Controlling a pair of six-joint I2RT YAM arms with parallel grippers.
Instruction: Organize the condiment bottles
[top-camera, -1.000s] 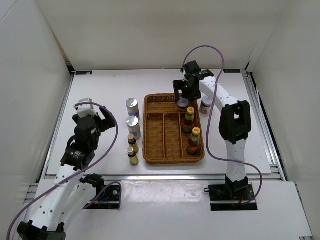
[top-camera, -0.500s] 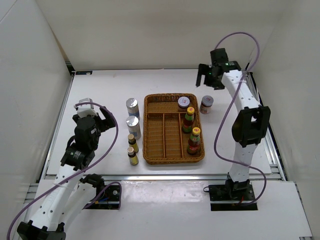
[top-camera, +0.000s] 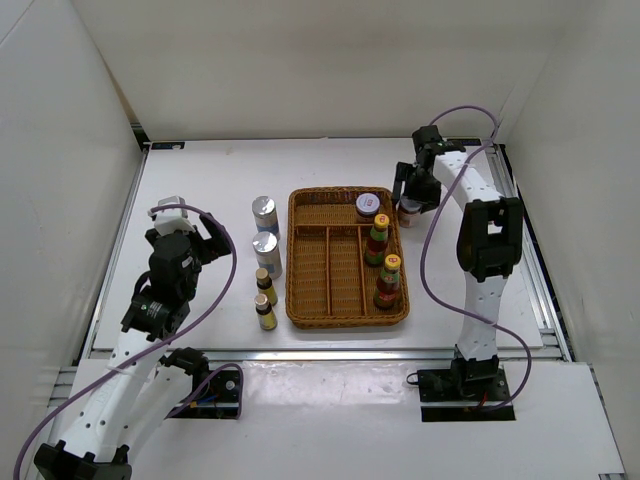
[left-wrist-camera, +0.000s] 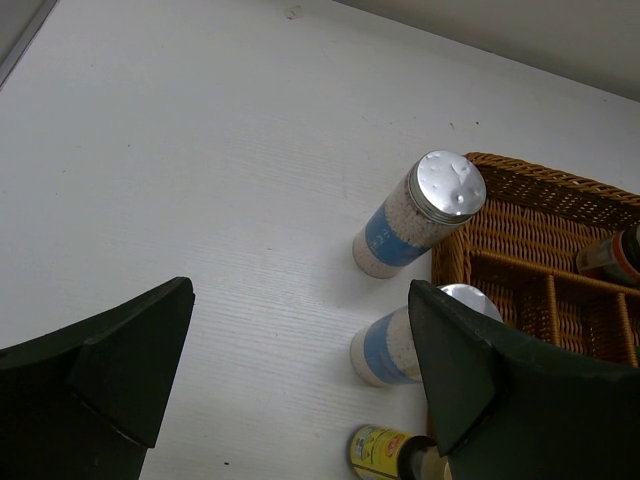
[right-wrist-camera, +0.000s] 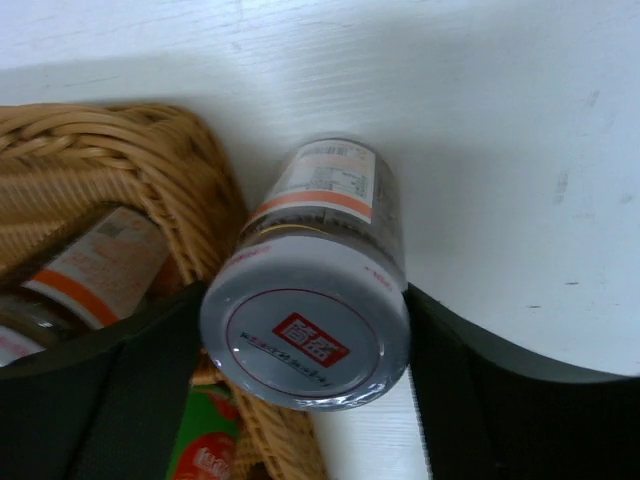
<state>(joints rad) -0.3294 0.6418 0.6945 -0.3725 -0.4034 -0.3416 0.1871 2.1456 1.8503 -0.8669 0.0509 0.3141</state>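
Note:
My right gripper (top-camera: 412, 193) is down over a short pale-lidded jar (right-wrist-camera: 325, 200) standing on the table just right of the wicker tray (top-camera: 297, 300). Both fingers are closing in on its lid. The tray's back compartment holds another pale-lidded jar (top-camera: 367, 205), and its right one two red yellow-capped sauce bottles (top-camera: 378, 238) (top-camera: 388, 280). Left of the tray stand two silver-topped shakers (top-camera: 264, 213) (top-camera: 266, 252) and two tiny dark yellow-labelled bottles (top-camera: 265, 285) (top-camera: 265, 312). My left gripper (top-camera: 195, 225) hangs open further left, with nothing between its fingers; the shakers (left-wrist-camera: 420, 215) (left-wrist-camera: 395, 345) show ahead of it.
The tray's (right-wrist-camera: 150, 160) woven rim lies right against the jar between the right fingers on its left side. Its two left compartments (top-camera: 310, 270) hold nothing. White walls enclose the table on three sides. A purple cable loops above each arm.
The right arm left the jar it set in the tray, swung up and right, then came down over the jar beside the tray and began to close on it. The left arm stayed still.

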